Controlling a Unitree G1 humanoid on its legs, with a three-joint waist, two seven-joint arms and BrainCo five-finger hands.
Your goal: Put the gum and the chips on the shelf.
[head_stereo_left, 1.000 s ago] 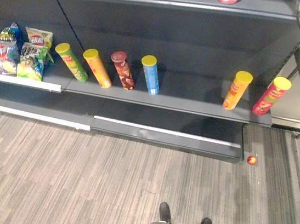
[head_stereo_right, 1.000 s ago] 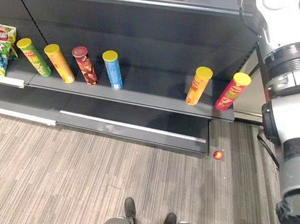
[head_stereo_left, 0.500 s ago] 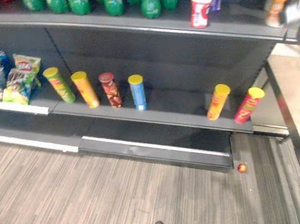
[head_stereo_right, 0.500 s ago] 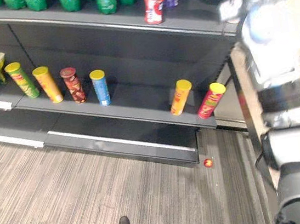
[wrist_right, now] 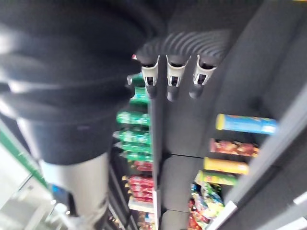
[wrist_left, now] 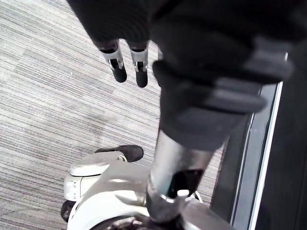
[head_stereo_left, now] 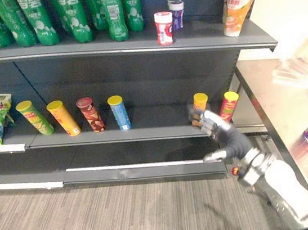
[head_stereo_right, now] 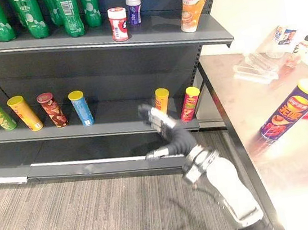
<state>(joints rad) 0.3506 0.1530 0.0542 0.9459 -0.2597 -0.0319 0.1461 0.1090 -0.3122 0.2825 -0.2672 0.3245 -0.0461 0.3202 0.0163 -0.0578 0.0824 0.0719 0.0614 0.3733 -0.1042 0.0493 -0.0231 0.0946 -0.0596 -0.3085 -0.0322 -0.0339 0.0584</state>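
Right robot hand (head_stereo_left: 207, 121) has dropped beside the yellow-lidded orange can (head_stereo_left: 200, 101), fingers slack, empty; orange snack cup (head_stereo_left: 238, 7) above, presumably shelved.

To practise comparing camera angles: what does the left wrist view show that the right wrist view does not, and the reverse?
Left wrist view: the left hand hanging above grey striped floor. Right wrist view: the right hand facing green bottles, chip cans and snack bags. Shared: each shows its own hand's fingers holding nothing, and part of the dark shelf unit.
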